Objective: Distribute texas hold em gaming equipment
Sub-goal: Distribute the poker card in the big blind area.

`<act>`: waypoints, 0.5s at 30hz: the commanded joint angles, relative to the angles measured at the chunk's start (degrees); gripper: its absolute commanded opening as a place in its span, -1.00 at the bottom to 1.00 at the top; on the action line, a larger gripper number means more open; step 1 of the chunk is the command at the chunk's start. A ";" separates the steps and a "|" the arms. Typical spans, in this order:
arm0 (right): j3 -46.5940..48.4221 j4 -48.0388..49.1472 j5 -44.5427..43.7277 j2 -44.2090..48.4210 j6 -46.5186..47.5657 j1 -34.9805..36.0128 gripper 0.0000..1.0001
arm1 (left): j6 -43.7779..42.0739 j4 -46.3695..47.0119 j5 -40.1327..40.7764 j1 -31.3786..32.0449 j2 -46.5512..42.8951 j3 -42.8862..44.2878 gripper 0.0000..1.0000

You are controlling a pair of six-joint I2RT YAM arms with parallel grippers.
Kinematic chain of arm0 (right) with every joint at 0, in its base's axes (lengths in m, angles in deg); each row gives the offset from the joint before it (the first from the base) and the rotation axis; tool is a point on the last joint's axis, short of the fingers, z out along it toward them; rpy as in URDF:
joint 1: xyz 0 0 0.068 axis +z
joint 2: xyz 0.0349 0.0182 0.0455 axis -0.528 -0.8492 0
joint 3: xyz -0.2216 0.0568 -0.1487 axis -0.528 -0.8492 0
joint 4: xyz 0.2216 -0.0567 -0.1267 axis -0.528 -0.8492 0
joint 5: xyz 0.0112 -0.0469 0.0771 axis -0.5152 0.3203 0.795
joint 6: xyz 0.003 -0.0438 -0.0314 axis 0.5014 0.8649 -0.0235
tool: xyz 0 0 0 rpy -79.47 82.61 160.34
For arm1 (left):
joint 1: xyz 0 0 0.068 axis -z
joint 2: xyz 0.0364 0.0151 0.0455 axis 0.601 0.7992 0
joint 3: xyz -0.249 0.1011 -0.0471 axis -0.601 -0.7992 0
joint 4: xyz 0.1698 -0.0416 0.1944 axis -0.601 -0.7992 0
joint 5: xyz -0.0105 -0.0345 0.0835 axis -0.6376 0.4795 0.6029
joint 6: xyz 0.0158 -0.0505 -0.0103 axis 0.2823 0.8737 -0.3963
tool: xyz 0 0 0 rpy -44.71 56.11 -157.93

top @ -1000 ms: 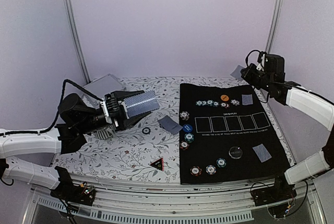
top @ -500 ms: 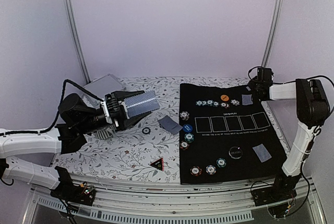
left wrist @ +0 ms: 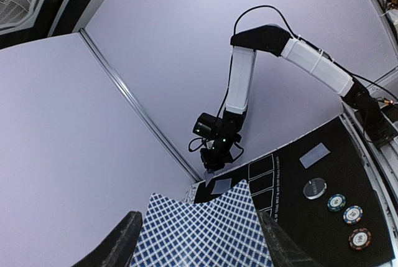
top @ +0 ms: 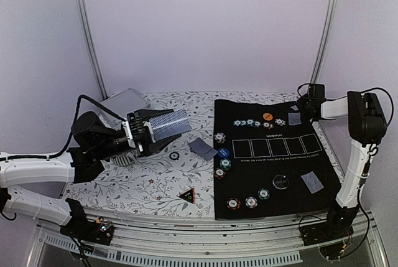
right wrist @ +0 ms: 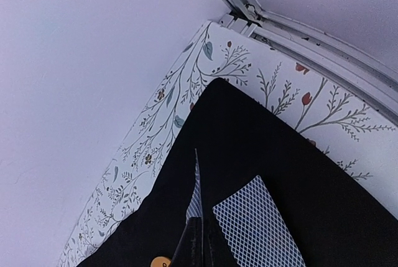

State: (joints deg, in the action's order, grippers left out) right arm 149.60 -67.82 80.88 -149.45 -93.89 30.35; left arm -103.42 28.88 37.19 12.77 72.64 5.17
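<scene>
**Texas hold em gaming equipment [top: 249, 122] spread over the mat, cards in both grippers**

The black mat [top: 249, 178] covers the right half of the floral table [top: 143, 183]. Along the mat's far edge lies a row of striped chips [top: 257, 124], with an orange chip [top: 267, 116] just behind it. A far card [top: 294, 118] lies face down to the right of the row.

Down the mat's left edge run a white chip [top: 219, 137], the blue button [top: 222, 153], a teal chip [top: 225, 163] and a red-brown chip [top: 219, 173]. The near chips [top: 250, 202], three of them, sit by the mat's near edge. The black disc [top: 281, 182] and a near card [top: 312, 182] lie to their right.

A loose card [top: 203, 149] rests on the floral cloth just left of the mat, with a small dark chip [top: 175, 155] beside it. A black triangular marker [top: 187, 195] lies nearer the arms.

The left gripper [top: 166, 127] hangs above the left side of the table, its two fingers clamped on the deck [top: 173, 121]. The deck's checked back shows in the overhead view.

The right gripper [top: 303, 107] reaches over the mat's far right corner. Its fingers are pressed together on a single card [right wrist: 194, 200], seen almost edge-on, just beside the far card. Whether that card touches the mat cannot be told.

The silver case [top: 121, 102] sits at the far left.
</scene>
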 commanded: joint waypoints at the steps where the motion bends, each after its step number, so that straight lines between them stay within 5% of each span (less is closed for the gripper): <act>1: 0.96 0.50 2.54 -3.31 -2.27 0.11 -0.98 | -0.37 1.11 0.46 0.56 -0.01 0.09 0.15; 15: -1.71 0.10 4.86 -3.12 -9.14 0.24 -0.97 | -0.47 0.94 0.44 0.50 -0.29 0.16 0.14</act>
State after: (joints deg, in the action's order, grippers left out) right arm 149.53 -67.87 83.68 -154.04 -99.94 30.35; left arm -103.44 28.86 37.19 12.77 72.64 5.17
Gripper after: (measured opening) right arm 0.014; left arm 0.574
